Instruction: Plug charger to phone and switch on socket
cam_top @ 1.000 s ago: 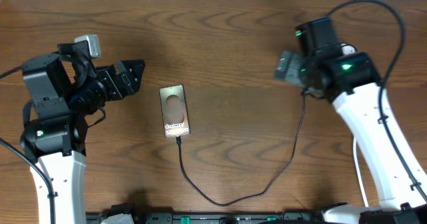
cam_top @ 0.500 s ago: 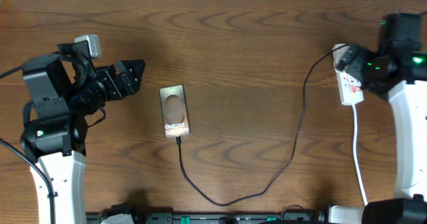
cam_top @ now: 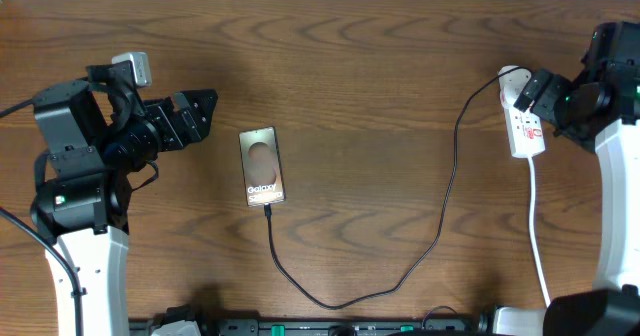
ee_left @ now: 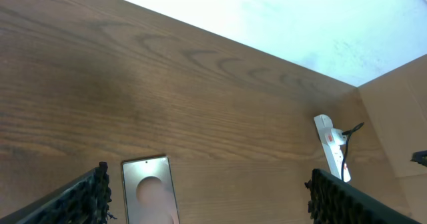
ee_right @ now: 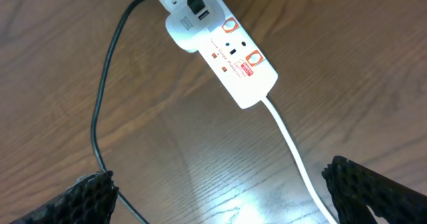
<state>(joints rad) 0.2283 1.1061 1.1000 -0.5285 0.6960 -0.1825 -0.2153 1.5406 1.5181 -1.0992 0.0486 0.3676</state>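
Note:
The phone (cam_top: 262, 166) lies flat on the table, lettering near its front end; it also shows in the left wrist view (ee_left: 150, 197). The black charger cable (cam_top: 440, 226) runs from the phone's front end in a loop to the white socket (cam_top: 524, 118) at the right, where its black plug sits in a white adapter on the socket. The socket (ee_right: 223, 47) has red markings and a white cord (ee_right: 293, 151). My left gripper (cam_top: 200, 111) is open, left of the phone. My right gripper (ee_right: 223, 197) is open above the table, near the socket.
The wooden table (cam_top: 370, 76) carries only these items. The socket also shows far off in the left wrist view (ee_left: 330, 144). A black rail (cam_top: 320, 326) runs along the front edge. A pale wall (ee_left: 300, 17) lies beyond the table's far edge.
My right arm swung right, from mid-table to just beside the socket, uncovering the socket. The left arm, phone and cable have not moved.

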